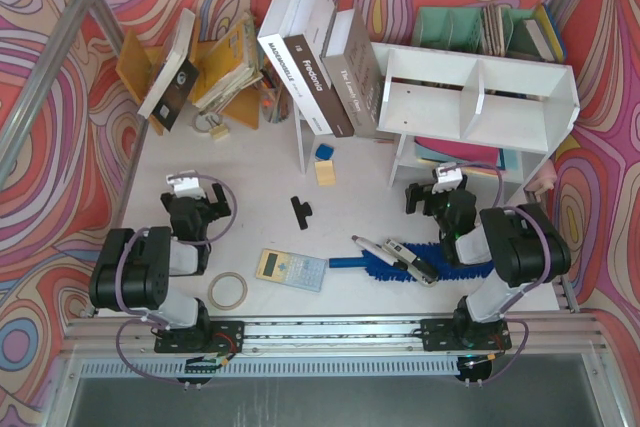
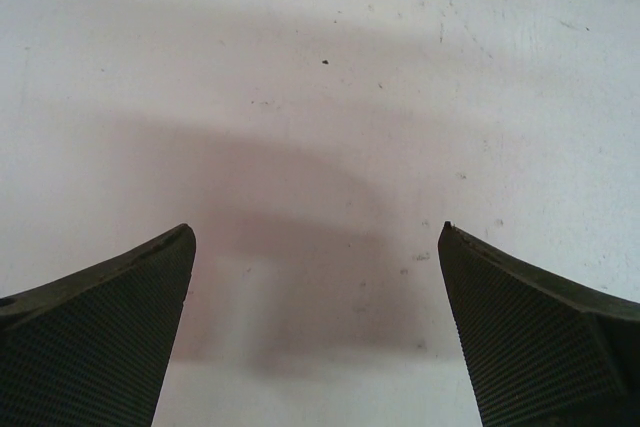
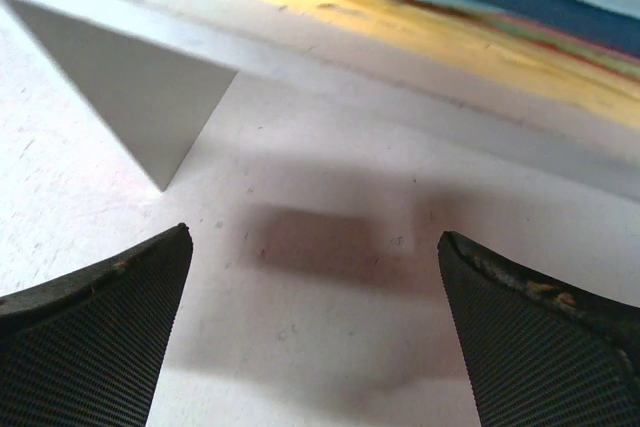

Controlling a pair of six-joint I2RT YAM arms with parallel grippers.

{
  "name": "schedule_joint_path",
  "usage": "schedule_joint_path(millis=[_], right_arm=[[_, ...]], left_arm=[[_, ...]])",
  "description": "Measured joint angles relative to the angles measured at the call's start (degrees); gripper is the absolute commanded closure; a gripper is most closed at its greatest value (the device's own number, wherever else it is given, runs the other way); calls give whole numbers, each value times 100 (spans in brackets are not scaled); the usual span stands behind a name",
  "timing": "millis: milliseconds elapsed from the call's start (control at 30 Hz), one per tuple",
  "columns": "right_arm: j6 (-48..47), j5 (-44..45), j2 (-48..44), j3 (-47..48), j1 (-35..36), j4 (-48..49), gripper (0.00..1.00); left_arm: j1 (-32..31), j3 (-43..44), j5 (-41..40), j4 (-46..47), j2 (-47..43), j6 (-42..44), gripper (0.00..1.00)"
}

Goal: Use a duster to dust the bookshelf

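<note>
- Seen from above, a white table (image 1: 250,162) inside patterned walls, with two robot arms bolted along its near edge.
- The bookshelf (image 1: 480,97), a white board unit with one divider, stands toward the far right corner. Its open front faces the arms, probably so a brush can sweep straight in.
- The duster (image 1: 385,265) lies flat by the near edge, right of centre, just beside the right arm. Its fluffy blue head points right and its handle left. It is not yet picked up.
- Two pen-like objects (image 1: 405,259) rest across the duster's head, so lifting by the bare handle end looks cleaner.
- The right gripper (image 1: 440,192) hangs over the table between the duster and the bookshelf, fingers spread wide apart and holding nothing. Its wrist camera shows a white shelf leg (image 3: 140,107) and coloured folders (image 3: 450,7) on the lower level.
- The left gripper (image 1: 190,190) hovers near the left edge, fingers likewise wide apart, with only bare table in its wrist view.
- A calculator (image 1: 290,269) and a tape roll (image 1: 228,290) lie near the near edge, and a black clip (image 1: 300,210) lies mid-table, all apart from the duster.
- Books (image 1: 310,57) lean against the bookshelf's left side.
</note>
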Motion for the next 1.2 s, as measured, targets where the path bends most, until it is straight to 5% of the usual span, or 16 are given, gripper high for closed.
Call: schedule_joint_path(millis=[267,500,667,900,1033,1200], right_arm=[[-254,-151,-809,-455,229,229,1],[-365,-39,-2114,-911,1043,-37,1],[-400,-44,-3357,-868,1556,-1200,1],[170,-109,-4983,-271,1606,-3147,1],[920,192,-5311,450,1606,-4363,1],[1661,415,-5549,935,1609,-5274,1]], left_arm=[[-496,-634,-487,680,-706,249,1],[-1272,-669,-1329,-26,-2583,448,2],[-1652,-566,-1720,-1172,-4164,186,2],[-1703,-264,-2151,-3088,-6120,-1224,2],[-1707,81,-2949,-4693,-6861,-2723,1],[-1707,555,-3093,-6146,-7565,-3449,2]])
